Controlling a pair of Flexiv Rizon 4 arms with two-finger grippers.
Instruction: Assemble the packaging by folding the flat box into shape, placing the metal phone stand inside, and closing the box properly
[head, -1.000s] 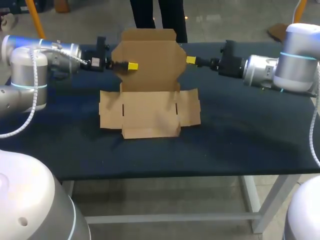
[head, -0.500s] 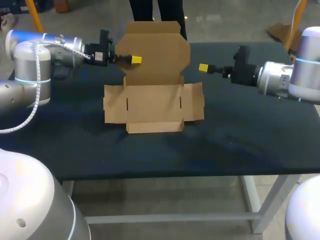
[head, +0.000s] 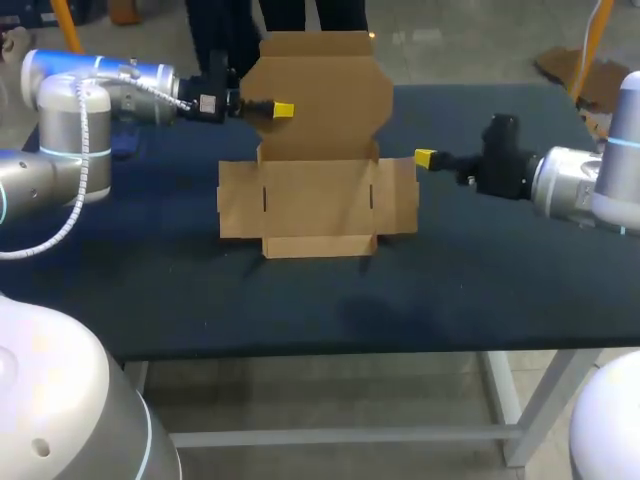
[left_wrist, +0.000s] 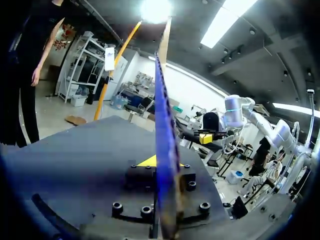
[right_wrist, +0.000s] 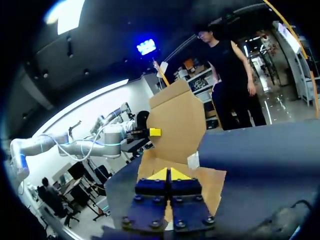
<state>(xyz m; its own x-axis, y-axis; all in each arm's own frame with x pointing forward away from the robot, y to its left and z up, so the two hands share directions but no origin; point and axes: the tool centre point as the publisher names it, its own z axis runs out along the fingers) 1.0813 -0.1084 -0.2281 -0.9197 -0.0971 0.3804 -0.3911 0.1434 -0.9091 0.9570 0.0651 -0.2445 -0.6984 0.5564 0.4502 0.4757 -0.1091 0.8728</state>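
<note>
The brown cardboard box (head: 318, 205) hangs unfolded over the table, and its lid panel (head: 330, 100) stands upright at the back. My left gripper (head: 283, 110) is shut on the lid's left edge. In the left wrist view the cardboard edge (left_wrist: 162, 115) runs up from between the fingers of the left gripper (left_wrist: 161, 164). My right gripper (head: 424, 158) is shut on nothing and hovers just right of the box's right flap (head: 400, 205). Seen from the right wrist, the right gripper (right_wrist: 169, 174) points at the lid (right_wrist: 180, 117) and the left gripper (right_wrist: 155, 132). No phone stand is in view.
The box hangs mid-table over a dark blue tabletop (head: 480, 270). Bare cloth stretches between the box's front flap (head: 318, 245) and the table's front edge, and to both sides under the arms.
My right gripper has drawn away from the lid's right edge, closed, and moved right and toward the front. The left gripper and the box have shifted slightly right.
</note>
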